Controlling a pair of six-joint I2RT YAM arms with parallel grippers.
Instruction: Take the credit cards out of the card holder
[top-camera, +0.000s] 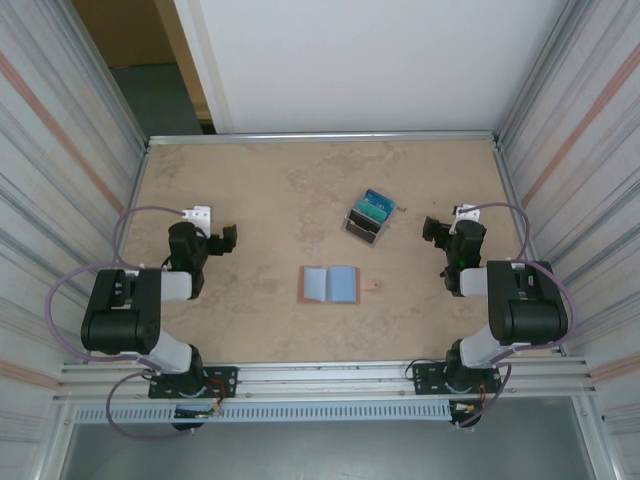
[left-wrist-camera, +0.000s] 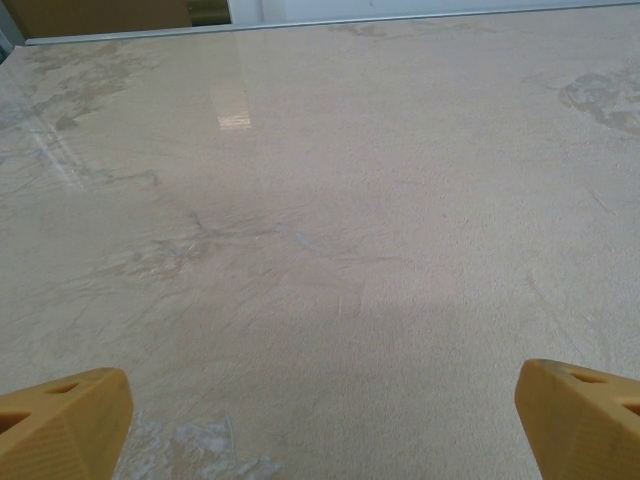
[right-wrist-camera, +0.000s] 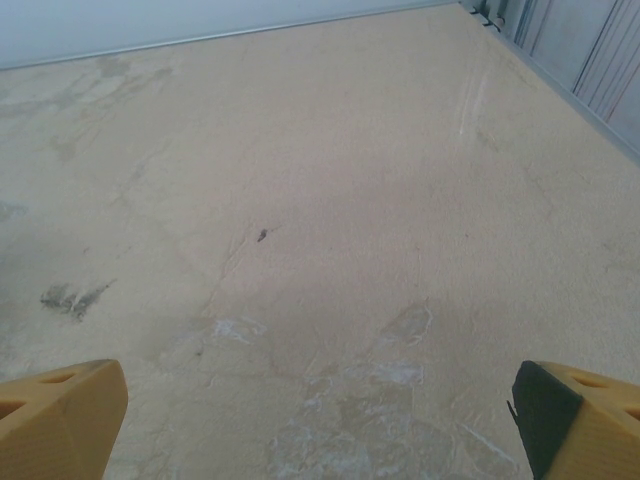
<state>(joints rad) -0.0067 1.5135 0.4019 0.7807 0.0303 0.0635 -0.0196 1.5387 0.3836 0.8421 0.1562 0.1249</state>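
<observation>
Card holder (top-camera: 330, 284) lying open and flat on the table (top-camera: 250, 180), about midway between the two arms, with neither gripper touching it.

- At the left gripper (left-wrist-camera: 320, 425), the jaws are standing spread wide with nothing between them. Its yellow fingertips (left-wrist-camera: 62, 420) are showing at the two lower corners of the wrist view, hovering over bare mottled tabletop.
- At the right gripper (right-wrist-camera: 320, 425), the jaws are likewise standing wide apart and holding nothing. One fingertip is plain yellow; the other is carrying a dark pad (right-wrist-camera: 542, 412) on its inner face. Worn, pale tabletop is lying beneath.
- From above, each gripper is pointing inward toward the table's middle, the left near the left side and the right near the right side. Both are sitting well apart from the wallet.
- Pink rim of the holder is framing two light-blue faces, one on each half. They are too small to tell whether they are credit cards or the lining.
- A small pink tab (top-camera: 371, 285) is sticking out from the holder's right edge and resting on the table.
- A clear box (top-camera: 369, 216) with a blue-teal top is standing farther back and slightly right of the holder, apart from it and nearer the right gripper.
</observation>
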